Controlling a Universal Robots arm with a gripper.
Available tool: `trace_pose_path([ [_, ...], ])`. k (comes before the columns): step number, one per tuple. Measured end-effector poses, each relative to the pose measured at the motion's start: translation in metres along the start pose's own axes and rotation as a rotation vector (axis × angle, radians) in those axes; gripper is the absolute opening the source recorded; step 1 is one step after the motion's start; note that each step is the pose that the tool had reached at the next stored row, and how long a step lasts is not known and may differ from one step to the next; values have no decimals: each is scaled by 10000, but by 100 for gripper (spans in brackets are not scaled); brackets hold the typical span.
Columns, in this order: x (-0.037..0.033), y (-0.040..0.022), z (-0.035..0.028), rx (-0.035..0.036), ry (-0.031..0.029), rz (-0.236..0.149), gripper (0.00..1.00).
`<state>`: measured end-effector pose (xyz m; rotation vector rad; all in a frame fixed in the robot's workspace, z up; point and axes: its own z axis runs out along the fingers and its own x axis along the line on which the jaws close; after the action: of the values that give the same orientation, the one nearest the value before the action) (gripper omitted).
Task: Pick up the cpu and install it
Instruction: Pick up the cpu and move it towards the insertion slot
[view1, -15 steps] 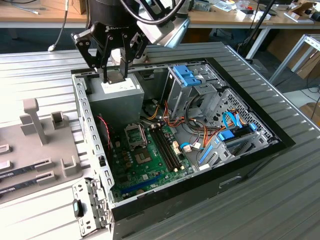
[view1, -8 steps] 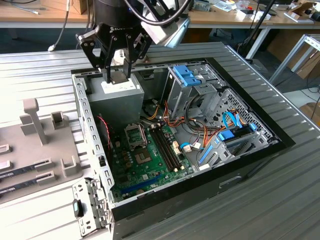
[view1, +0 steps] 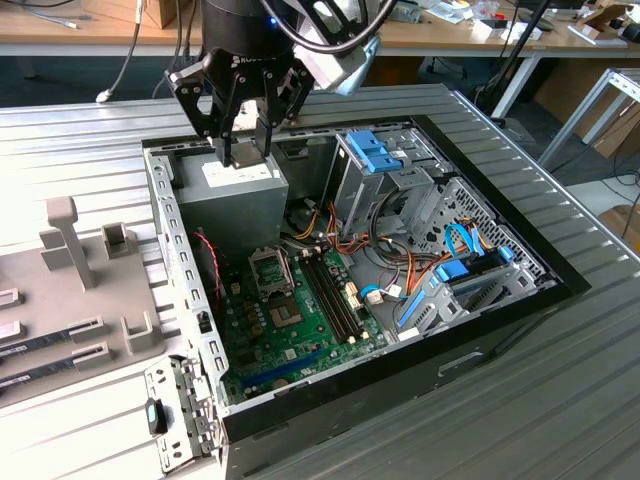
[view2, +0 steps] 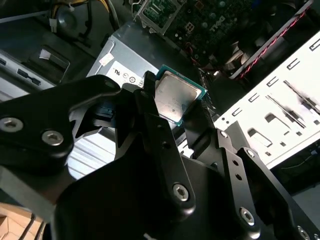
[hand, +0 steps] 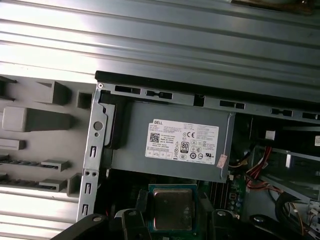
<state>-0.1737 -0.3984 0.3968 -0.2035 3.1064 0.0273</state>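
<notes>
My gripper (view1: 247, 152) hangs over the grey power supply (view1: 232, 190) at the back of the open computer case (view1: 560, 290). It is shut on the cpu (view2: 176, 97), a small square chip with a silvery top and green rim, pinched by its edges between two black fingers (view2: 149, 90). In the first wrist view the cpu (hand: 172, 209) sits between the fingertips, just in front of the labelled power supply (hand: 170, 145). The silvery cpu socket (view1: 270, 268) lies open on the green motherboard (view1: 300, 330), below and nearer than the gripper.
Memory slots (view1: 330, 290) run beside the socket. Blue drive brackets (view1: 375, 150), metal cages and bundled cables (view1: 400, 270) fill the case on the exterior view's right. A grey fixture tray (view1: 80, 290) lies at the exterior view's left. The case's metal side wall (view1: 170, 240) stands close to the gripper.
</notes>
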Motion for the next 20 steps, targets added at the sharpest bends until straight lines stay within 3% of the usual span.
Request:
trace_pose_path([
  [11,-181,-24,32,23,3,-1,47],
  [20,-238,-65,73,28,4,-1,47],
])
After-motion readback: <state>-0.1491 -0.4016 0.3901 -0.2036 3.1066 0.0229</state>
